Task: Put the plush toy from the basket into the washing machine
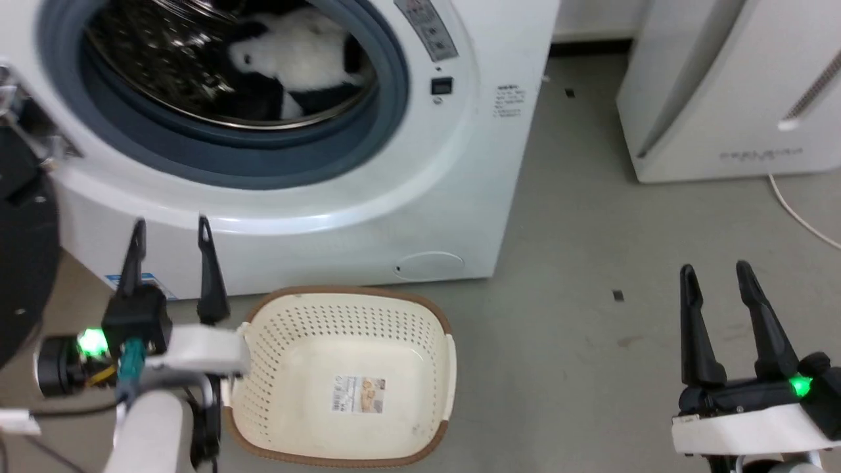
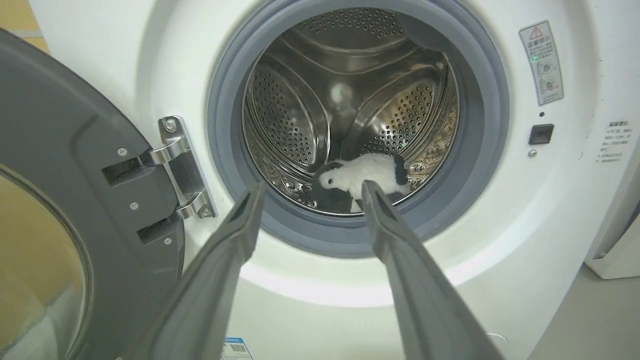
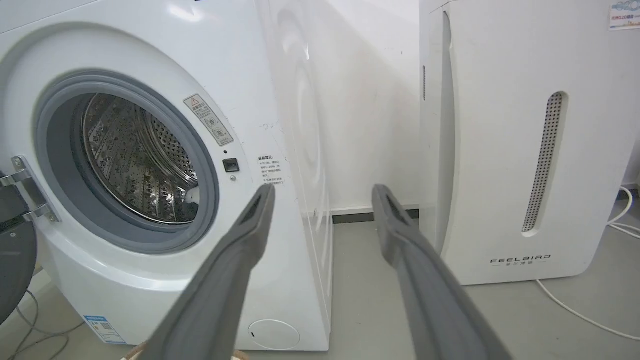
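The plush toy (image 2: 367, 172) lies in the steel drum (image 2: 300, 100) of the washing machine (image 1: 394, 197), close behind the grey gasket (image 2: 227, 150). Lying that near the front, it could snag a closing door (image 2: 60, 200). On the floor (image 1: 578, 263) in front, the basket (image 1: 348, 290) holds just its sticker (image 1: 358, 394). Left gripper (image 1: 171, 223) and right gripper (image 1: 715, 268) hang spread, empty.

White forearm (image 1: 197, 351), black fingers (image 1: 211, 276) (green light (image 1: 92, 341))

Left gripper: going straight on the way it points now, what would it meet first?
Probably the plush toy in the drum of the washing machine: the left gripper aims inside, just above the lower lip of the gasket. Depth is unclear.
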